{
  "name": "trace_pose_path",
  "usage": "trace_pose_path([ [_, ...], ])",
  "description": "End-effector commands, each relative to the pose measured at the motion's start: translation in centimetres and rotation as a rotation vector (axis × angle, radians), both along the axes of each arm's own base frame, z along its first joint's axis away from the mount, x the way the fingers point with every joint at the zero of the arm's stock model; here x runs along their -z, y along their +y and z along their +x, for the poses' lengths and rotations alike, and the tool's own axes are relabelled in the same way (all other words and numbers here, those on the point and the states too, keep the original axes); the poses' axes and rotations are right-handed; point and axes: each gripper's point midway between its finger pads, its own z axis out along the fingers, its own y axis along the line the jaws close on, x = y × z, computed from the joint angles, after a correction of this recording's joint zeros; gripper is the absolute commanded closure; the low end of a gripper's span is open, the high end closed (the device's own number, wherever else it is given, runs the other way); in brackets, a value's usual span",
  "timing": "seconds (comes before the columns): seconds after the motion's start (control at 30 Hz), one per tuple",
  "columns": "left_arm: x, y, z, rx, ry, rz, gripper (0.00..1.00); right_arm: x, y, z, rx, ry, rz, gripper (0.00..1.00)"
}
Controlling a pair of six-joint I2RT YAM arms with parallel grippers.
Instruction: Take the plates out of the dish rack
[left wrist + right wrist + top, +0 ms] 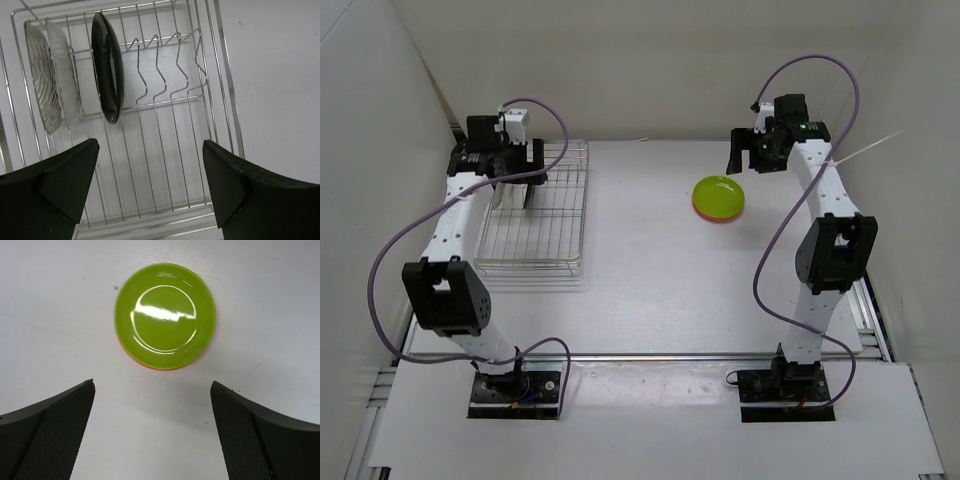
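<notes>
The job looks about half done. Two of the five plates are out of the dish rack [555,215] and sit stacked flat on the counter [640,270], well to the right of it. The lime green plate [165,315] is on top, glossy with a bright highlight across its well. It covers the orange plate [150,365] so closely that only a thin crescent of orange rim shows at one edge. Three plates are left to unload. The glossy black plate [107,67] and two clear textured plates stand on edge at one end of the rack, in neighbouring places with narrow gaps between them. The black one is propped by the first of the zigzag wire dividers [160,65], whose other slots hold nothing. One clear plate is ribbed and the other frosted, and the rack wires show faintly through them. The rack itself is a silver wire grid with raised sides, set toward the left of the counter. The left end effector [150,150] hangs over the rack near the three standing plates, its fingers spread wide and gripping nothing. The right end effector [152,390] hovers above the stacked pair, likewise wide open and empty. The black plate, being the nearest to the empty slots, seems the likeliest one to come out next.
</notes>
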Motion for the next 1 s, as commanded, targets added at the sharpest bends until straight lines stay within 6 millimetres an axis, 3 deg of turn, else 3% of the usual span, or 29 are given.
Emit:
trace_pose_path([
  [0.0, -1.0, -1.4, 2.5, 0.053, -0.035, -0.08, 0.06, -3.6, 0.9, -2.2, -0.071, -0.066, -0.025, 0.01],
  [0.1, -1.3, -1.3, 4.4, 0.054, -0.053, -0.079, 0.06, -4.0, 1.3, -2.8, -0.08, -0.073, -0.024, 0.01],
  [0.13, -0.1, -1.0, 5.3, 0.039, -0.032, -0.069, 0.06, -4.0, 1.2, -2.8, -0.087, -0.075, -0.029, 0.01],
  [0.17, -0.6, -0.8, 6.1, 0.03, -0.049, -0.061, 0.06, -4.4, 1.7, -3.0, -0.096, -0.085, -0.029, 0.01],
  [0.3, 1.2, -0.4, 7.9, 0.013, -0.026, -0.048, 0.11, -5.1, 1.4, -3.4, -0.089, -0.094, -0.037, 0.01],
  [0.5, 4.4, 0.7, 8.8, -0.027, 0.012, -0.004, 0.15, -5.7, 2.1, -3.9, -0.11, -0.103, -0.021, 0.01],
  [0.67, 4.9, 0.8, 9.0, -0.034, 0.013, 0.002, 0.21, -5.7, 2.1, -3.9, -0.11, -0.103, -0.021, 0.02],
  [0.7, 4.9, 0.8, 9.0, -0.034, 0.013, 0.002, 0.28, -5.7, 2.3, -4.0, -0.115, -0.103, -0.014, 0.02],
  [0.77, 5.9, 1.0, 9.2, -0.042, 0.033, 0.009, 0.3, -5.4, 2.3, -4.1, -0.109, -0.091, -0.009, 0.02],
  [0.8, 5.9, 1.0, 9.2, -0.042, 0.033, 0.009, 0.36, -5.4, 2.3, -4.1, -0.109, -0.09, -0.009, 0.02],
  [0.87, 7.0, 1.0, 9.1, -0.042, 0.062, 0.009, 0.36, -5.0, 2.4, -4.3, -0.114, -0.079, -0.002, 0.02],
  [0.97, 7.1, 1.0, 9.3, -0.042, 0.062, 0.009, 0.36, -5.0, 2.4, -4.3, -0.114, -0.079, -0.002, 0.04],
])
